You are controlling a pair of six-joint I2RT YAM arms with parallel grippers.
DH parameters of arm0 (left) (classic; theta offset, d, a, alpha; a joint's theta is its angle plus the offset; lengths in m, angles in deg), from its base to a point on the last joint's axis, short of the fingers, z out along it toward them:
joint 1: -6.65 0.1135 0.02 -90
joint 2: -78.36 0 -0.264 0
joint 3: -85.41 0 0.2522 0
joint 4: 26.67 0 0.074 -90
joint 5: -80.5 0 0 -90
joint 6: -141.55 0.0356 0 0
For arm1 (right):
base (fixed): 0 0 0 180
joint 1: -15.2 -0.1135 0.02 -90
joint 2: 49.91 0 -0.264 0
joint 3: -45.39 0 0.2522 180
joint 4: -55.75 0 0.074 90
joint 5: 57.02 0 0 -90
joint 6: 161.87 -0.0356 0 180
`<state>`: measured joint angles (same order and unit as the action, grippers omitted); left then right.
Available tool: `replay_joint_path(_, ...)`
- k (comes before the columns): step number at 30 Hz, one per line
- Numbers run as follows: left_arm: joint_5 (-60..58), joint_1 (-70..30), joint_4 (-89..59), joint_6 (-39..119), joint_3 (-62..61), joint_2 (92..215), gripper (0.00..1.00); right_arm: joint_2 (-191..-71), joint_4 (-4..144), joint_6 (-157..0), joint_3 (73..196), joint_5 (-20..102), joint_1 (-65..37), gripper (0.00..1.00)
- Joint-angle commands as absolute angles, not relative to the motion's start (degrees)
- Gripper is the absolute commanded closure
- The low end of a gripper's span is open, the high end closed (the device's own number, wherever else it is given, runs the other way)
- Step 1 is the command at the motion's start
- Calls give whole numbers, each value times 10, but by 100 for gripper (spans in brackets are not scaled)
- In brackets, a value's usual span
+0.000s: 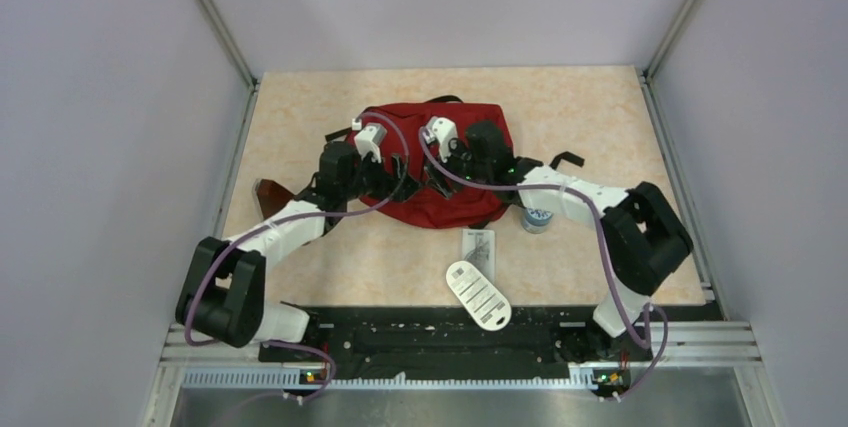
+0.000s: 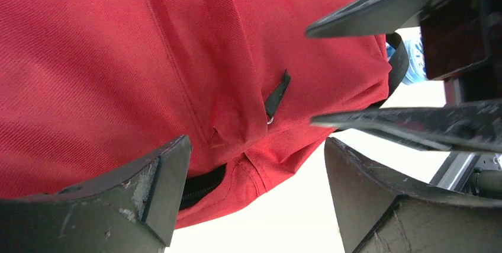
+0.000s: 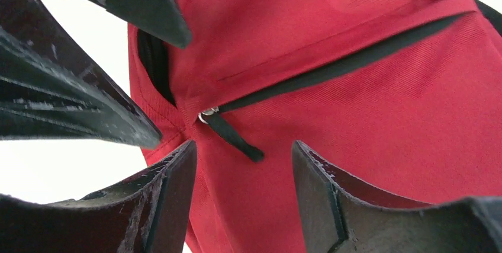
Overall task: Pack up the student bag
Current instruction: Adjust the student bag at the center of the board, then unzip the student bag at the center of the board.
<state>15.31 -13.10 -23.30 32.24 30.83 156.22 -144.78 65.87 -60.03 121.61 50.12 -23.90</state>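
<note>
The red student bag (image 1: 432, 137) lies on the table's middle, partly under both wrists. My left gripper (image 1: 396, 173) is open over its near left corner. In the left wrist view the bag (image 2: 106, 57) fills much of the frame, with my open left gripper (image 2: 254, 197) over its edge near a dark zipper gap (image 2: 201, 186). My right gripper (image 1: 441, 173) is open just beside the left one. In the right wrist view my right gripper (image 3: 243, 202) is open just below the black zipper pull (image 3: 235, 136) on the bag (image 3: 367, 128), touching nothing.
A small brown pouch (image 1: 268, 193) lies left of the bag. A blue-and-white item (image 1: 537, 219) sits under the right forearm. A flat rectangular item (image 1: 479, 245) and a white oval item (image 1: 478, 293) lie near the front. Each wrist view shows the other gripper's fingers (image 2: 408, 125) close by.
</note>
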Motion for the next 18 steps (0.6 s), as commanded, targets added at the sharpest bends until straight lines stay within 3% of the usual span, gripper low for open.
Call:
replay_joint_path(1, 184, -135, -328, 312, 319, 1585, 14, -1487, 658, -544, 1264, 475, -272, 41)
replay_joint_path(7, 186, -136, -338, 316, 310, 1639, 32, -1516, 670, -538, 1281, 465, -284, 44)
replay_joint_path(10, 182, -138, -340, 318, 311, 1651, 43, -1525, 663, -540, 1280, 443, -287, 51)
replay_joint_path(13, 174, -141, -343, 321, 318, 1649, 50, -1532, 653, -544, 1281, 411, -287, 64)
replay_joint_path(18, 156, -145, -346, 330, 332, 1635, 52, -1530, 634, -549, 1274, 379, -287, 94)
